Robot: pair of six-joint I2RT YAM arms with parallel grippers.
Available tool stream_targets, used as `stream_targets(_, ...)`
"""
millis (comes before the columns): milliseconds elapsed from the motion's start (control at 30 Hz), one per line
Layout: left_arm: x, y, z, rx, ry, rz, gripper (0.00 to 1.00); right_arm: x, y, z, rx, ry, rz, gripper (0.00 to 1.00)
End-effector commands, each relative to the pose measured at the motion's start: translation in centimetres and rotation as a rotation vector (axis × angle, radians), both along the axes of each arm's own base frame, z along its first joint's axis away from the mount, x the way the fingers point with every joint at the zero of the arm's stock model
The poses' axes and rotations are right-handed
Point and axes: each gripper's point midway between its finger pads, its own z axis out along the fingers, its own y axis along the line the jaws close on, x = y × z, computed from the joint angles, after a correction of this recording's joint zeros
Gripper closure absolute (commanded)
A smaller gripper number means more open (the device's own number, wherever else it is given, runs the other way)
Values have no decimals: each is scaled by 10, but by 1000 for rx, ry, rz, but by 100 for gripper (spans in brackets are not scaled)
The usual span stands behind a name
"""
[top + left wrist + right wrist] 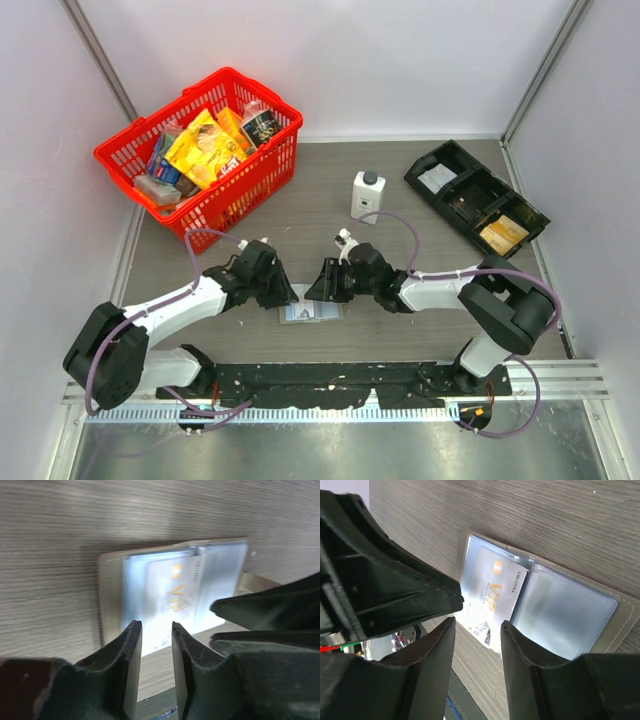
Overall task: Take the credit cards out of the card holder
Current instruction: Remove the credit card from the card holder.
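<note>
**A:** Nearest us, where's the card holder (310,313)?

**B:** It lies opened flat on the tabletop (420,335), close to the near edge, between the two arms. One credit card (170,592), marked VIP, lies inside a clear pocket, within the holder's rim. I cannot tell whether the other pockets hold cards.

**A:** And the left end effector (155,628)?

**B:** Its jaws stand narrowly apart and grasp nothing. The card, still in its pocket, shows in the gap, so I'd judge it is lined up to nip the card.

**A:** The right end effector (477,625)?

**B:** Released, with its jaws parted wider, and it sits just beside the left one over the same rim. It is probably there to steady the holder so it doesn't slide when the card is pulled. I cannot tell if it touches the holder.

**A:** Farther back?

**B:** A white bottle (368,193) stands mid-table. A black tray (470,190) is at the far right and a red basket (265,93) at the far left, all well apart from the work.
</note>
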Motion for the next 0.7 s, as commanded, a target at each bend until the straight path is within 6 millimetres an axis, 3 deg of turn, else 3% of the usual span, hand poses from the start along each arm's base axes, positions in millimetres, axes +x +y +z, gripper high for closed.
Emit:
stream_targets(0,0,0,-13,-86,53,53,67,6,8,6,87,0,-15,54)
stream_targets(300,-4,12,-30,-112,106,110,70,2,6,-15,114,69,-17,55)
stream_targets(667,-4,13,-30,-118,110,114,71,2,7,-21,175,103,-13,71)
